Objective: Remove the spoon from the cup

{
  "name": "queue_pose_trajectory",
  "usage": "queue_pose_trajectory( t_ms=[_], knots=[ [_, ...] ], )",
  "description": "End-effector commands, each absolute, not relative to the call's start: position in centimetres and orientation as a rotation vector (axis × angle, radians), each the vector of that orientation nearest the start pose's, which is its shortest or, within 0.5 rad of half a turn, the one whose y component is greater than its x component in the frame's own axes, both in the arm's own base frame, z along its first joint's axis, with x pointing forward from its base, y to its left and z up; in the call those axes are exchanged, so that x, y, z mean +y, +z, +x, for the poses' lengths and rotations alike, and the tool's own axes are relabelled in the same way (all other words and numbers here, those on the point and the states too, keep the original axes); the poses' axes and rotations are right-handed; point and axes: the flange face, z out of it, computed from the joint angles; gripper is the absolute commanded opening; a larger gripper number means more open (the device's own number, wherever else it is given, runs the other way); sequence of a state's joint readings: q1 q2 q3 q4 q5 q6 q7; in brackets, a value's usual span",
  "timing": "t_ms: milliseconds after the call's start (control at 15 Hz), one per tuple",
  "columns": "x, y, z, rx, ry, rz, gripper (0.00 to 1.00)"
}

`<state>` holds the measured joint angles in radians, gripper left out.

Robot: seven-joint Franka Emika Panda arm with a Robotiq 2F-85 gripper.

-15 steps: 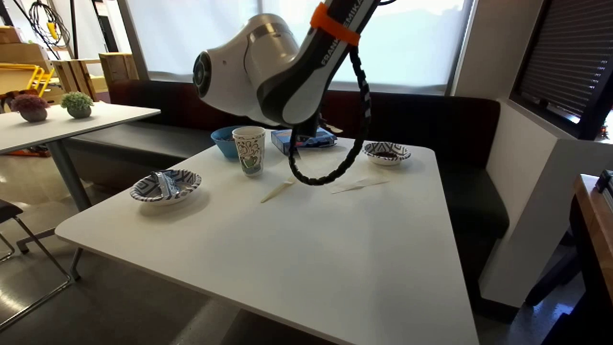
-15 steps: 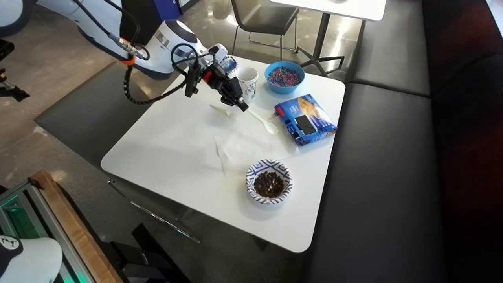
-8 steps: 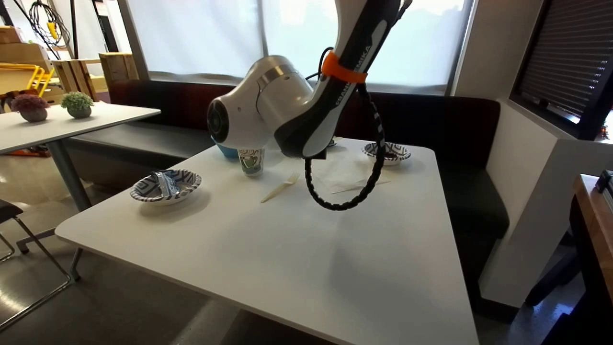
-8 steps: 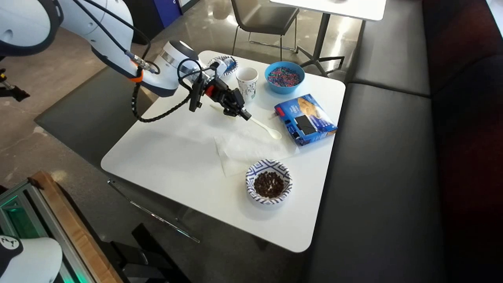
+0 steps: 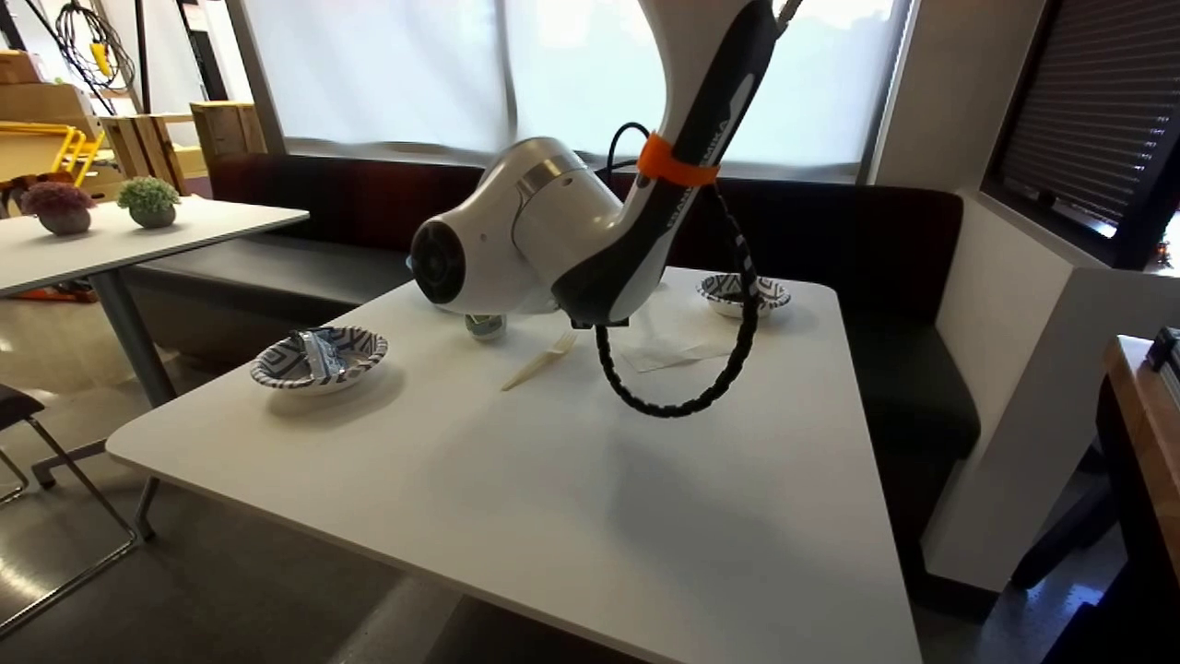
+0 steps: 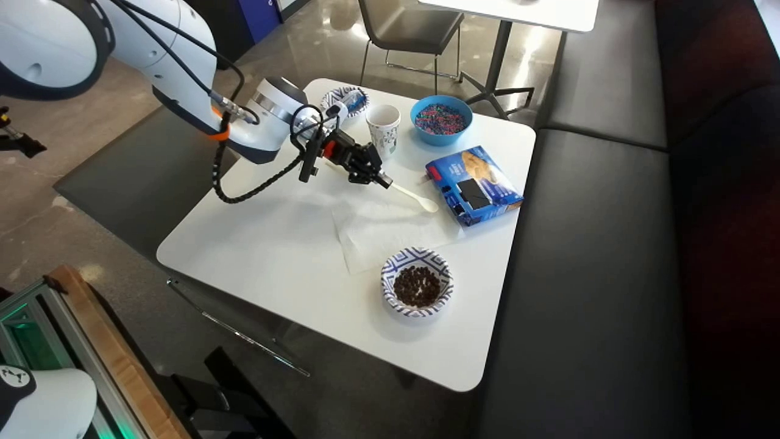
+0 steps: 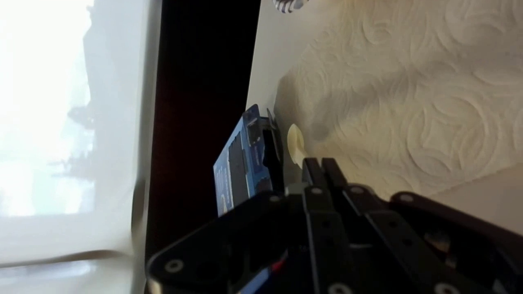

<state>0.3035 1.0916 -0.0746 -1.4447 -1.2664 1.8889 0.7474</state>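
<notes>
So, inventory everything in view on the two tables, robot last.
Spoon: one, cream, in the gripper, outside the cup
Cup: one, white with print, upright on the work table
Plain bowl: one, blue, beside the cup, multicoloured bits inside
Patterned bowl: one, white and dark, near the paper towel, brown pieces inside
Second patterned bowl: one, white and dark, work table's edge, shiny packet inside
Box: one, mostly blue, near the plain bowl
Fork: one, cream, near the cup
Paper towel: one, white, on the work table
Potted plants: two, green and reddish, second table
Gripper: one, black, shut on the spoon
Arm: one, white and black, over the work table
</notes>
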Motion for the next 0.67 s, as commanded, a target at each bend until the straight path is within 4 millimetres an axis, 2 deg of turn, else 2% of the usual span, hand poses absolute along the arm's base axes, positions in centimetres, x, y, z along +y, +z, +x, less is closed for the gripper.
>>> queue_pose_trajectory(
  t_ms=[0, 67, 133, 333, 400, 533, 600],
  knots=[
    [8.99, 2.23, 65.33, 0.432, 0.051, 1.917, 0.01],
    [9.06, 2.16, 65.31, 0.438, 0.055, 1.916, 0.01],
    [9.17, 2.12, 65.29, 0.446, 0.057, 1.918, 0.06],
    [9.39, 2.06, 65.28, 0.458, 0.061, 1.915, 0.23],
    [9.44, 2.05, 65.27, 0.461, 0.062, 1.914, 0.32],
    [9.50, 2.01, 65.23, 0.466, 0.062, 1.913, 0.35],
    [9.52, 1.99, 65.22, 0.468, 0.062, 1.913, 0.28]
  ],
)
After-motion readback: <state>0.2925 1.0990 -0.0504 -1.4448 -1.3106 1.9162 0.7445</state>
